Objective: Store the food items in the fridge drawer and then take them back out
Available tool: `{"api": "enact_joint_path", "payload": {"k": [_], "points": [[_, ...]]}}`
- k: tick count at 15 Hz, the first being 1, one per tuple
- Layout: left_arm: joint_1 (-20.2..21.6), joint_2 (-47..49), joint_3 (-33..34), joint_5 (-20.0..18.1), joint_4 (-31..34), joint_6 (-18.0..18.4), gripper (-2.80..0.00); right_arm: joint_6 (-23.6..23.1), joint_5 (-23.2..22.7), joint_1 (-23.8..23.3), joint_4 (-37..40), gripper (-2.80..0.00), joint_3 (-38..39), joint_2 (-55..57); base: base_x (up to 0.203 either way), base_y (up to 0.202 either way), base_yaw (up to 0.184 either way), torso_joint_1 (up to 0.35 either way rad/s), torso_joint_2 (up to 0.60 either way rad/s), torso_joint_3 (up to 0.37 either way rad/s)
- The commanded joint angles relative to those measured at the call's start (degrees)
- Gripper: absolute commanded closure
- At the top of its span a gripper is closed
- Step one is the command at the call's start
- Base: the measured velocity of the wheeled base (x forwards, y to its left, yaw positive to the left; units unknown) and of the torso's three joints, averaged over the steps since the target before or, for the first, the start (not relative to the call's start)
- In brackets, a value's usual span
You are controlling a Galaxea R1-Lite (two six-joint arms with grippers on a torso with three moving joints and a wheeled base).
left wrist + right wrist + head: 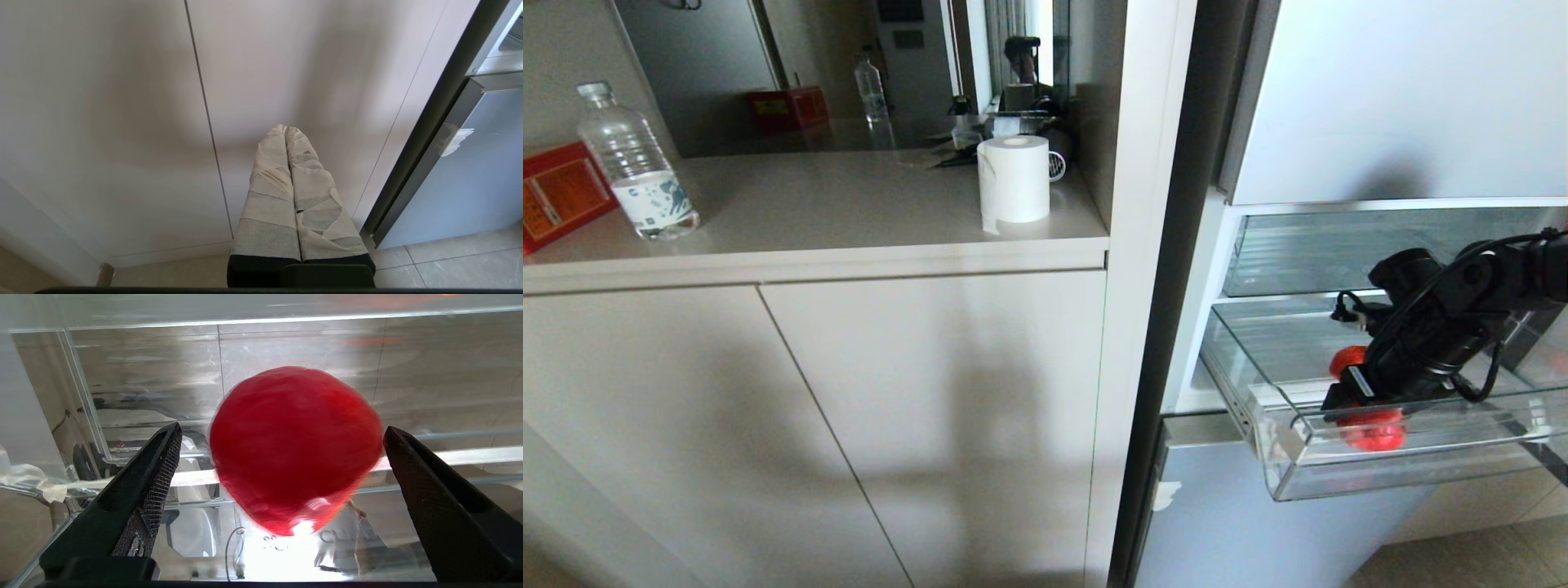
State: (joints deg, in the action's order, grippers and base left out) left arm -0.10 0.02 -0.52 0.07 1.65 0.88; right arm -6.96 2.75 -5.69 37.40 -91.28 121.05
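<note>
1. Your round, wrinkled orange-red fruit (296, 447) sits on the floor of the wide clear plastic fridge drawer (1413, 469), close behind its thick front lip. It is near enough a ball that you cannot pick out a long axis, and no stem shows, so its pointing direction cannot be told.
2. The drawer is pulled out of the grey fridge (1388, 98), with a whitish tape patch (1286, 445) on its front corner.
3. Readable writing is scarce: embossed letters on the drawer's floor below the fruit are too faint to read, and the print on the clear plastic water bottle (637, 163) and red box (556, 196) on the beige counter (849, 212) is too small.
4. Your right gripper (282, 445) reaches down into the drawer from the right, wrist tilted forward. Its black fingers (157, 469) are spread wide on either side of the fruit, and only the left one is clear of it.
5. Your left gripper (288, 130) hangs low before the beige cupboard doors (122, 122), taped fingers pressed together, gripping nothing.
6. A white paper roll (1013, 180) stands upright on the counter.
</note>
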Motion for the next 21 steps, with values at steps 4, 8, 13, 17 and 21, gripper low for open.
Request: {"api": "enact_joint_path", "payload": {"k": [4, 8, 13, 17, 21], "points": [[0.0, 0.0, 0.0, 0.0, 0.0, 0.0, 0.00, -0.4, 0.3, 0.4, 0.5, -2.80, 0.0, 0.2, 0.000, 0.000, 0.000, 0.000, 0.00, 0.000], [0.0, 0.0, 0.0, 0.0, 0.0, 0.0, 0.00, -0.4, 0.3, 0.5, 0.6, -2.80, 0.8, 0.3, 0.000, 0.000, 0.000, 0.000, 0.00, 0.000], [0.0, 0.0, 0.0, 0.0, 0.0, 0.0, 0.00, -0.4, 1.2, 0.4, 0.6, -1.57, 0.1, 1.6, 0.000, 0.000, 0.000, 0.000, 0.00, 0.000], [0.0, 0.0, 0.0, 0.0, 0.0, 0.0, 0.00, -0.3, 1.2, 0.3, 0.5, 0.00, 0.0, 1.9, 0.000, 0.000, 0.000, 0.000, 0.00, 0.000], [0.0, 0.0, 0.0, 0.0, 0.0, 0.0, 0.00, 0.5, 0.7, 0.4, 0.1, 0.00, -2.4, 1.6, 0.000, 0.000, 0.000, 0.000, 0.00, 0.000]]}}
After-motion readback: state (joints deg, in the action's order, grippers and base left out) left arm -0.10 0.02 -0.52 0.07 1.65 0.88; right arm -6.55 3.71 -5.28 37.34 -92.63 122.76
